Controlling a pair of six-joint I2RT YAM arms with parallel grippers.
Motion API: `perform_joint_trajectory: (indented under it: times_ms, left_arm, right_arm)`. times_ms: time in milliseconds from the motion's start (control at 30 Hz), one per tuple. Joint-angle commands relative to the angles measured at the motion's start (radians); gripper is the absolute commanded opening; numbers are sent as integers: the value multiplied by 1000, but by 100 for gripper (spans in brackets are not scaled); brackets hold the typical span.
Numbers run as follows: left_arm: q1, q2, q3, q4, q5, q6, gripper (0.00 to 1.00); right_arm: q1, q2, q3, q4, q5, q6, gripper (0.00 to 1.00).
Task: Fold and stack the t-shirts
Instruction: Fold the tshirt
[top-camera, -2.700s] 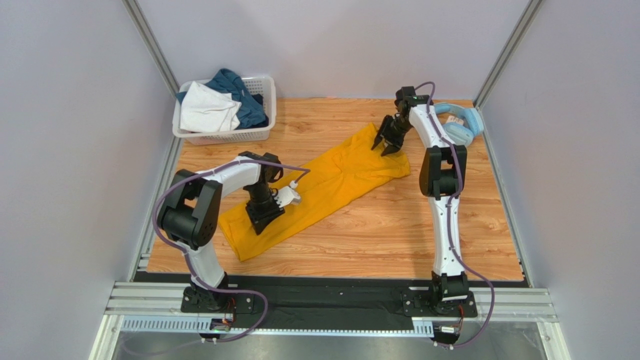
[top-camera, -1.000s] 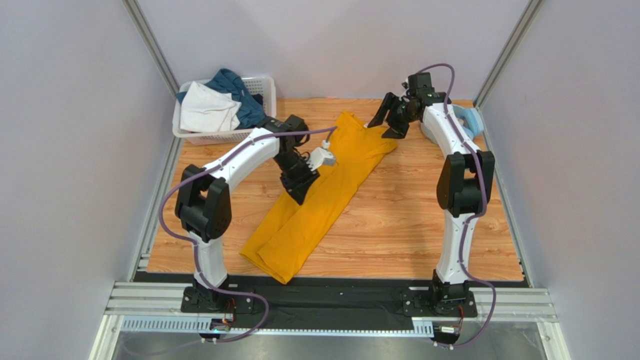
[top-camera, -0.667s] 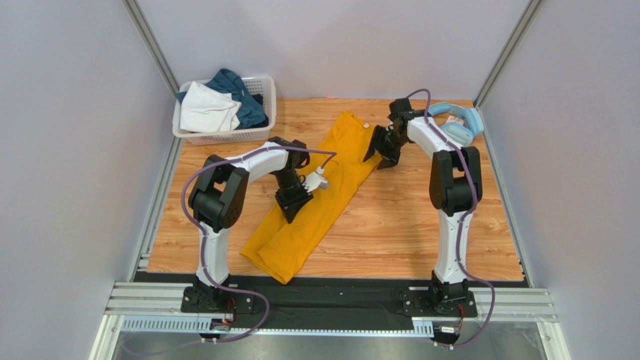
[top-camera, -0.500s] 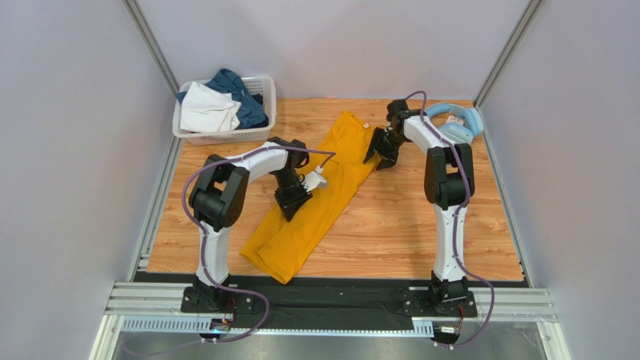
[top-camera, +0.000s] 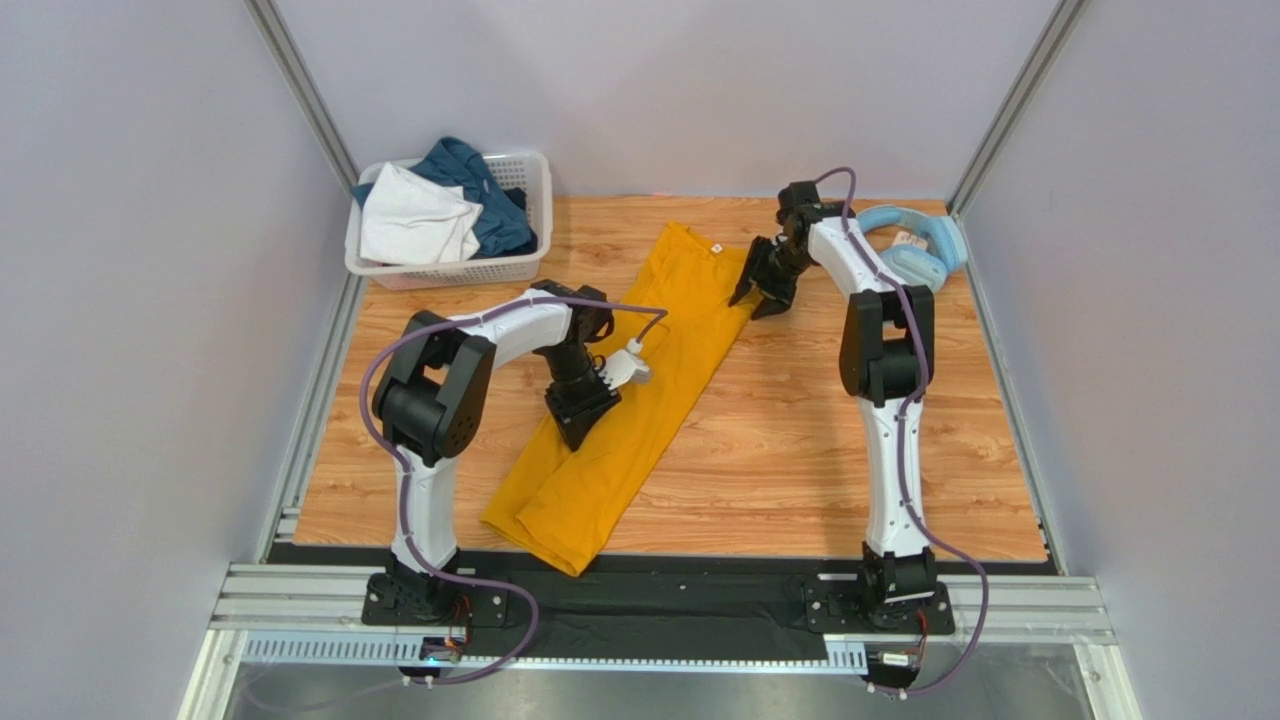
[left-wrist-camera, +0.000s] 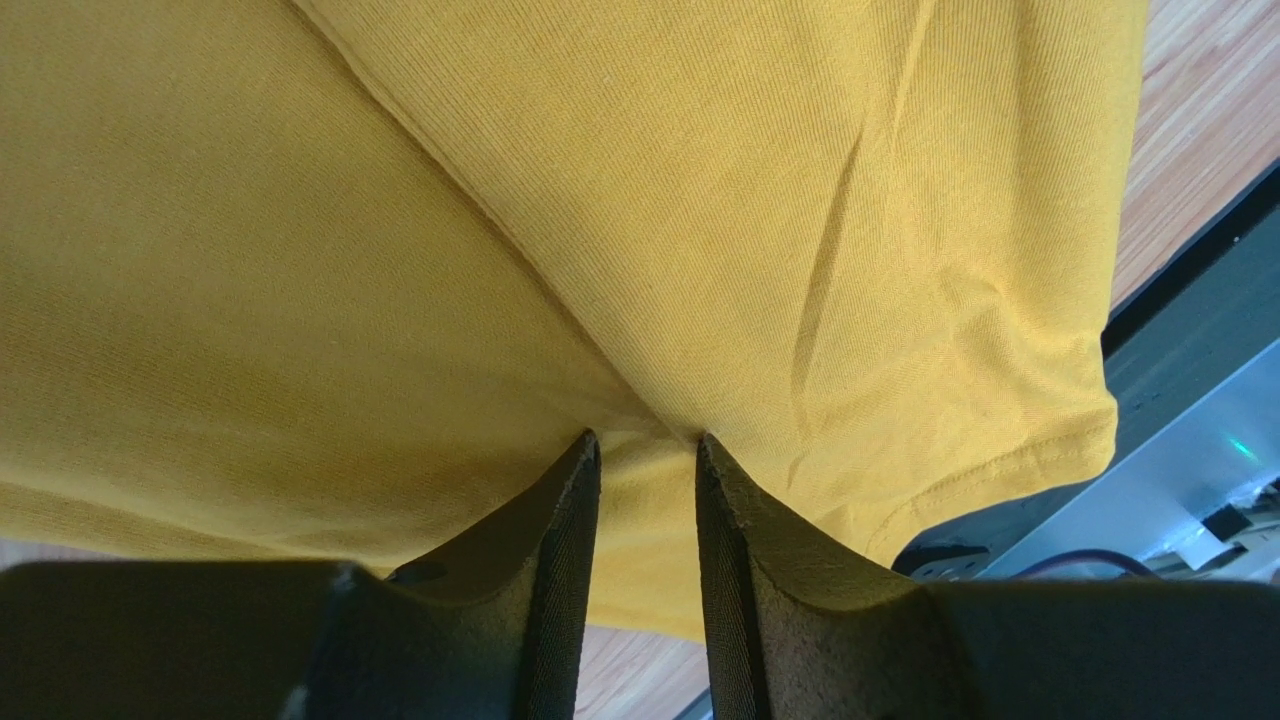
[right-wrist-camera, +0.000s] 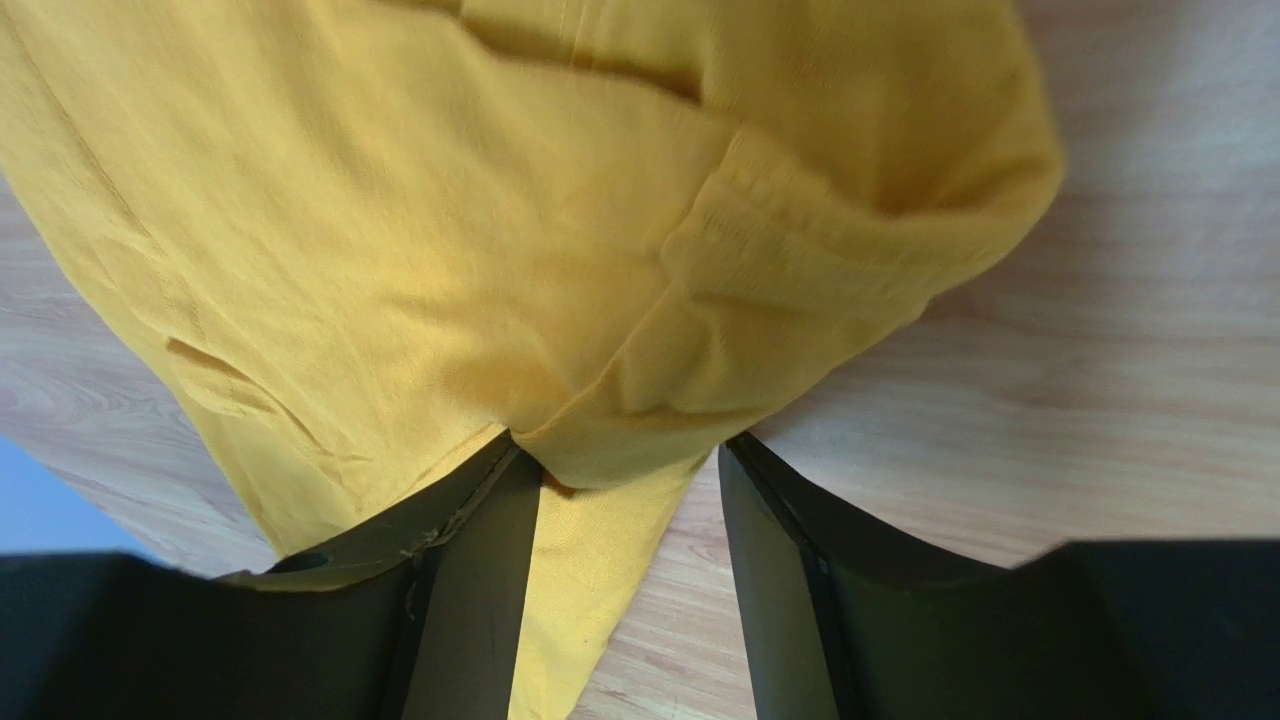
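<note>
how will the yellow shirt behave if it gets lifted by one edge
Likely floppy: the yellow shirt lies flat with creases, so it would probably drape from any held point. It looks thin and light. Wrinkles at the left gripper suggest pushing would bunch it.

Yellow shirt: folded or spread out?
Folded: yellow shirt lies as a long narrow doubled strip on the table; left wrist view shows overlapping layers.

Large mustard-yellow t-shirt (top-camera: 579, 488) folded into a long narrow strip, lying diagonally across the tabletop (top-camera: 781, 450), near left to far middle, white garment (top-camera: 413, 218) and teal-blue garment (top-camera: 489, 203) heaped in the far-left basket (top-camera: 451, 273)
</note>
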Motion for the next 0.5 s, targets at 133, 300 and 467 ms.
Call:
perform_joint_trajectory:
  times_ms: [133,300,467]
  left_arm:
    - [-6,8,-5,13,108,-4,37]
    - [-34,42,56,-12,171,-24,37]
    - [-87,103,151,-45,274,-42,38]
  right_arm:
    - [-63,187,298,-24,-22,5,52]
    - [-79,242,336,83,-122,57,52]
    - [-90,305,385,186,-251,126,53]
